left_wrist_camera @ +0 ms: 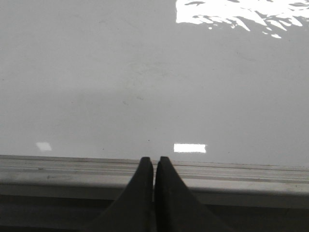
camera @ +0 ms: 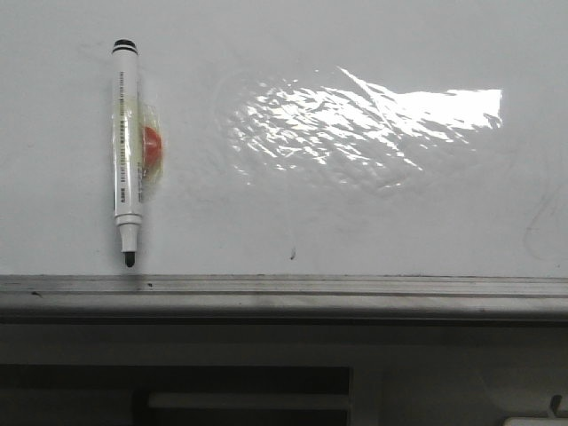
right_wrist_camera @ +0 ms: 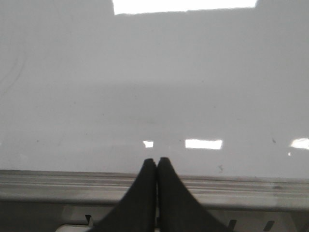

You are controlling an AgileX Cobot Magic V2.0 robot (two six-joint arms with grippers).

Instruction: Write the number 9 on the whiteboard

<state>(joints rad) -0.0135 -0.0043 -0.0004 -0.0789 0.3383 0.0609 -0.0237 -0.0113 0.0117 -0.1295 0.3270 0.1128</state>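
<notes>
The whiteboard point(camera: 373, 222) fills the front view, glossy white, with a wrinkled shiny film patch point(camera: 355, 124) and a grey metal ledge point(camera: 284, 288) along its near edge. No number 9 shows on it; only a tiny dark speck point(camera: 293, 255) lies near the ledge. A white marker with a black tip point(camera: 125, 151) lies on the board at the left, tip toward the ledge, over a red round piece point(camera: 151, 146). My left gripper point(left_wrist_camera: 154, 162) is shut and empty over the ledge point(left_wrist_camera: 72, 171). My right gripper point(right_wrist_camera: 156, 163) is shut and empty over the ledge point(right_wrist_camera: 241, 186). Neither gripper shows in the front view.
Below the ledge in the front view is a dark shelf space with a pale bar point(camera: 248, 401). A faint erased curve marks the board at the far right point(camera: 546, 226).
</notes>
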